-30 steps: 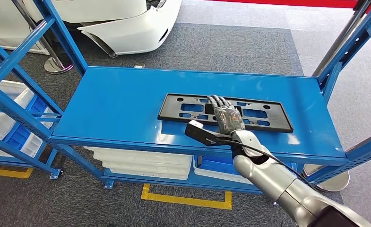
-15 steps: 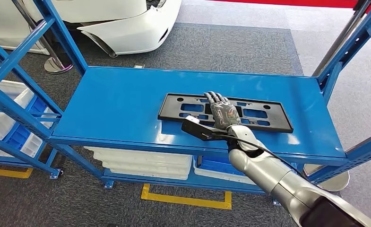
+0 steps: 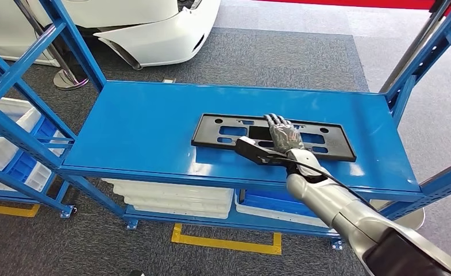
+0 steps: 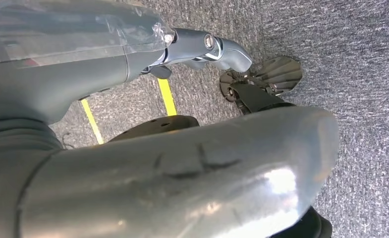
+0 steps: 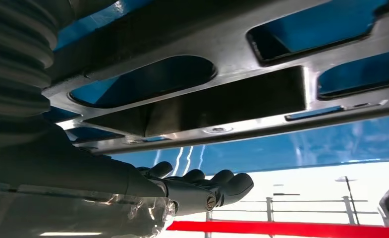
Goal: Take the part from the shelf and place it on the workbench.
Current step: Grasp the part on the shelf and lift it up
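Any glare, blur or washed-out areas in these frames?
Head view: sharp, soft sheen on the blue shelf near its front edge. Right wrist view: background overexposed white, streaky reflections on the shelf, black part close and soft. Left wrist view: silver robot part in the foreground blurred, with a bright highlight.

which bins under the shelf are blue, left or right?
Both sides have blue ones. The blue bin under the shelf's right half sits beside stacked white trays; at far left, a blue bin lies among white ones.

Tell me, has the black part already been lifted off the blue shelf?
No, the black part lies flat on the blue shelf, with the right robot hand over its middle.
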